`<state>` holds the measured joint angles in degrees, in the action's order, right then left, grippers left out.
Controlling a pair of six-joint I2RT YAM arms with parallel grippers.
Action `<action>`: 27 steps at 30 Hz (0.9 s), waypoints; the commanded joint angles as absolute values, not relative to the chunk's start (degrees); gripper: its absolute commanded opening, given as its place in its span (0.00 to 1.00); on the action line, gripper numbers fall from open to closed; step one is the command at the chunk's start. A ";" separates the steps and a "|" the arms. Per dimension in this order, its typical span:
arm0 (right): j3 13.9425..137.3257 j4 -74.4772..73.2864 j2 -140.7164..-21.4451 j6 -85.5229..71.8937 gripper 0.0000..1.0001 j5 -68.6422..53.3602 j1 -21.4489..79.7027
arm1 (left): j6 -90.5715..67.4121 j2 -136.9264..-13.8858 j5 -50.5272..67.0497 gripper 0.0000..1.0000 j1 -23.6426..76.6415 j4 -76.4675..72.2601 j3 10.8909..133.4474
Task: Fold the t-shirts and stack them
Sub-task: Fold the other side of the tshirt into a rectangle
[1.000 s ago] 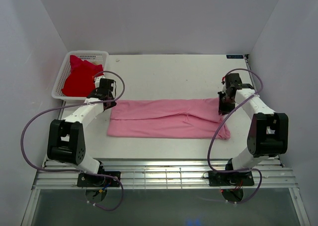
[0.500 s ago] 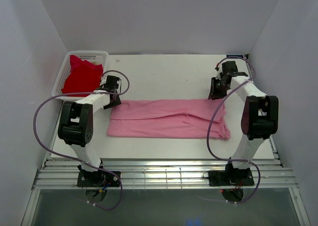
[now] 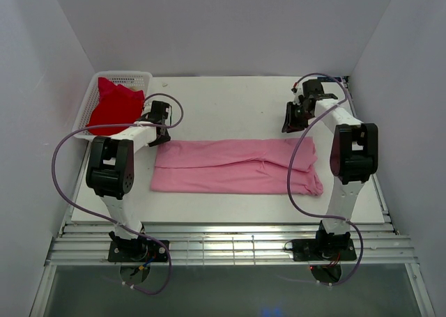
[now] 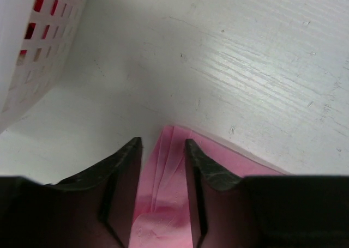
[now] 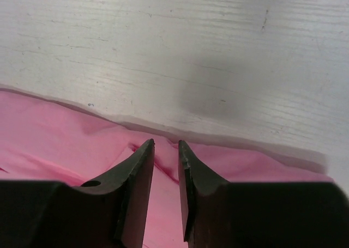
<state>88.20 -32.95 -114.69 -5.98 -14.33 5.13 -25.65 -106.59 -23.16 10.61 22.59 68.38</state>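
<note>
The light pink t-shirt (image 3: pixel 237 167) lies flat on the table, folded into a long strip. My left gripper (image 3: pixel 159 127) hovers over its far left corner. In the left wrist view the jaws (image 4: pixel 162 141) stand slightly apart, with pink cloth (image 4: pixel 170 161) showing between them. My right gripper (image 3: pixel 288 120) hovers by the far right corner. Its jaws (image 5: pixel 166 143) are narrowly apart above the pink cloth (image 5: pixel 54 139). The bright red t-shirt (image 3: pixel 111 108) sits bunched in the basket.
The white mesh basket (image 3: pixel 125 75) stands at the far left corner of the table and also shows in the left wrist view (image 4: pixel 43 46). White walls close in on the left, right and back. Bare tabletop (image 3: pixel 230 108) lies beyond the pink shirt.
The right gripper has moved from the pink shirt's far right corner toward the back of the table. It has also shifted left. The pink shirt has kept its shape and place.
</note>
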 commanded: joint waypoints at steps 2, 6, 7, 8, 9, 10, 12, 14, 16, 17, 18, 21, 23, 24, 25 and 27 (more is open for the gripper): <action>92.10 -33.84 -116.98 -5.54 0.31 -15.47 6.85 | -25.49 -105.91 -23.38 0.44 10.72 22.50 70.05; 92.99 -34.72 -118.12 -5.45 0.31 -15.29 8.17 | -26.19 -105.03 -23.38 0.39 10.72 23.47 69.88; 92.73 -34.89 -118.30 -5.36 0.31 -15.21 8.35 | -26.37 -104.77 -23.38 0.39 10.72 23.55 69.79; 92.55 -35.15 -118.21 -5.36 0.31 -15.29 8.78 | -26.45 -104.50 -23.38 0.39 10.72 23.55 69.44; 92.37 -35.33 -118.13 -5.36 0.31 -15.38 9.05 | -26.37 -104.07 -23.47 0.40 10.72 23.47 69.09; 92.11 -35.42 -117.95 -5.45 0.31 -15.47 9.14 | -26.37 -103.98 -23.55 0.40 10.72 23.55 69.00; 90.80 -35.42 -117.34 -5.27 0.31 -15.29 9.84 | -26.19 -103.71 -23.55 0.41 10.72 23.47 68.73; 89.22 -35.42 -116.55 -5.19 0.31 -14.33 10.46 | -26.10 -103.62 -23.73 0.41 10.72 23.47 68.73; 88.42 -35.59 -116.11 -5.10 0.31 -14.06 10.55 | -26.19 -103.54 -23.73 0.41 10.72 23.56 68.64; 88.07 -35.60 -115.93 -5.10 0.31 -14.06 10.72 | -26.10 -103.45 -23.73 0.41 10.81 23.55 68.64; 87.28 -35.51 -115.84 -5.01 0.31 -14.15 10.81 | -26.10 -103.36 -23.73 0.41 10.81 23.47 68.64; 86.49 -35.51 -115.84 -4.92 0.31 -14.06 10.99 | -25.93 -103.36 -23.82 0.41 10.72 23.55 68.73; 86.31 -35.68 -115.93 -4.92 0.31 -14.06 11.16 | -25.84 -103.18 -23.99 0.40 10.72 23.55 68.64; 86.13 -35.68 -115.93 -4.83 0.27 -14.06 11.25 | -25.75 -103.10 -24.08 0.40 10.72 23.64 68.64; 86.05 -35.68 -115.84 -4.75 0.15 -13.37 11.51 | -25.58 -103.01 -24.17 0.40 10.72 23.56 68.64; 85.87 -35.60 -115.40 -4.66 0.08 -12.66 11.69 | -25.49 -102.83 -24.34 0.40 10.72 23.56 68.64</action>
